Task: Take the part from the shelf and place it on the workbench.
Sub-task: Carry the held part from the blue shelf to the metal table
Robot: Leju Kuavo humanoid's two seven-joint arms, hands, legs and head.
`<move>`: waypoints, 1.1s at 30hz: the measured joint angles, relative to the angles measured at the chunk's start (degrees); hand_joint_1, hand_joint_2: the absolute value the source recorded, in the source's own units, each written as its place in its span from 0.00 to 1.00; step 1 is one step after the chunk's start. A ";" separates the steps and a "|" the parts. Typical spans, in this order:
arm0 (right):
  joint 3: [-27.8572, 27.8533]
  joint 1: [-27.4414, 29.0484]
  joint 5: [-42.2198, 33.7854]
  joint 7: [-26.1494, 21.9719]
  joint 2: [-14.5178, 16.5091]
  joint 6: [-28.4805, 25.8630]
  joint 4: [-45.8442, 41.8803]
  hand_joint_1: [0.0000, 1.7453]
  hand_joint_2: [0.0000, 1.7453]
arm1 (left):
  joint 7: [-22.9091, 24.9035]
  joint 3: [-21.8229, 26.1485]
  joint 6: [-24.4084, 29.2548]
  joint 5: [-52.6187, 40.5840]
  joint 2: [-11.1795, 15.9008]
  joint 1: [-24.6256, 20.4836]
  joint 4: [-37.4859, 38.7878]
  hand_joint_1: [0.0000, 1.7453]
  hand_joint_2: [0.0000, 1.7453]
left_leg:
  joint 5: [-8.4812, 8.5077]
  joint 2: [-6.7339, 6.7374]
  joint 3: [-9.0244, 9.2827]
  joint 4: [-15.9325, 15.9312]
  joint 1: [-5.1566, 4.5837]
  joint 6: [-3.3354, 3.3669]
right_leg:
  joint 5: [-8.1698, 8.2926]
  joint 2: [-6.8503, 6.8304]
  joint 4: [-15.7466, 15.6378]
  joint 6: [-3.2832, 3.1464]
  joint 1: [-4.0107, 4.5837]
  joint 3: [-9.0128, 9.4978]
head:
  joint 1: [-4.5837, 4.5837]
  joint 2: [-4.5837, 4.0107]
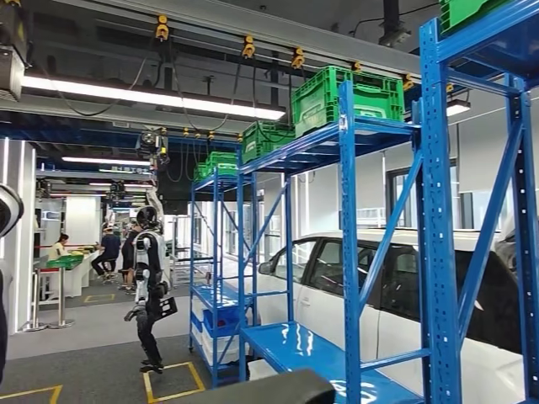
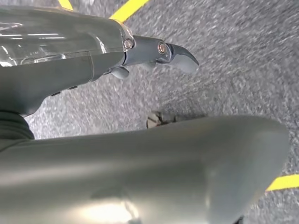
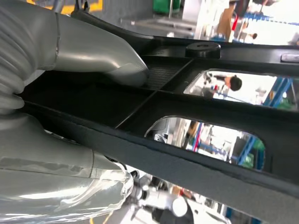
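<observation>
- Factory hall on my head feed: grey floor [image 1: 82, 337] with yellow tape boxes, long ceiling strip lights [image 1: 152, 97].
- A row of blue shelf racks [image 1: 439, 252] runs along my right; I count at least three bays. Shelf board [image 1: 305, 349] nearest me is bare, glossy blue.
- One white car [image 1: 356, 286] parked behind the racks.
- Green crates [image 1: 346, 94] on the top tier: I count three, a fourth clipped at the upper corner.
- One other humanoid robot [image 1: 149, 286] stands in a taped box beside the far rack, carrying something dark.
- Several people [image 1: 111, 251] at a table far back; too small to count surely.
- The part [image 3: 197, 116], one black moulded panel with cut-out windows, sits in my right hand [image 3: 70, 112], thumb pressed on top, fingers below. Its dark edge shows low on the head feed.
- Left hand [image 2: 148, 93] hangs over the floor; fingers extended, nothing in them.
</observation>
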 joint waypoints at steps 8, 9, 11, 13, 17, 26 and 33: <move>-0.96 0.93 0.33 -0.15 -0.45 -0.86 -0.71 1.00 1.00 | -0.67 -0.23 -0.38 -0.72 0.33 -0.36 0.01 0.00 0.00 | 5.67 2.74 6.91 -13.80 -0.41 1.53 | -1.33 -3.63 1.07 2.59 0.03 0.46 | -0.03 0.00; -1.09 0.93 0.35 -0.15 -0.47 -0.95 -0.74 1.00 1.00 | -0.67 -0.29 -0.38 -0.81 0.43 -0.30 0.02 0.00 0.00 | 5.78 2.21 6.88 -13.84 -0.42 1.93 | -2.13 -2.59 1.82 2.84 -0.18 0.26 | -0.03 0.00; -1.36 0.95 0.37 -0.16 -0.61 -1.05 -0.80 1.00 1.00 | -0.64 -0.39 -0.37 -0.93 0.68 -0.48 0.02 0.00 0.00 | 6.01 1.11 6.79 -13.92 -0.39 2.65 | -5.50 0.49 6.82 3.09 -0.43 -1.77 | -0.02 0.00; -1.50 1.09 0.39 -0.17 -0.86 -1.06 -0.73 1.00 1.00 | -0.65 -0.47 -0.37 -0.98 0.81 -0.81 0.02 0.00 0.00 | 6.15 -0.27 6.65 -13.91 -0.66 3.14 | -9.09 1.98 14.99 2.86 -0.41 -5.50 | -0.02 0.00; -1.78 1.23 0.39 -0.17 -0.96 -0.99 -0.46 1.00 1.00 | -1.03 -0.72 -0.54 -1.08 0.87 -0.90 0.02 0.00 0.00 | 6.31 -3.40 6.68 -13.88 -1.35 3.44 | -5.25 3.19 12.97 1.64 0.02 -4.96 | -0.02 0.00; -2.51 0.85 0.36 -0.23 -0.93 -0.77 -0.05 1.00 1.00 | -1.51 -0.92 -1.01 -0.97 0.49 -0.82 0.04 0.00 0.00 | 4.41 -3.14 3.80 -10.22 -1.03 1.46 | -0.32 3.98 0.66 0.12 -0.21 0.22 | -0.01 0.00; -2.53 1.53 0.42 -0.26 -0.97 -0.49 0.44 1.00 1.00 | -0.95 -1.19 -1.01 -0.98 0.26 -0.96 0.04 0.00 0.00 | 4.43 1.94 2.59 -6.49 0.42 -0.73 | -0.99 -1.53 0.80 0.99 -0.51 0.52 | 0.00 0.00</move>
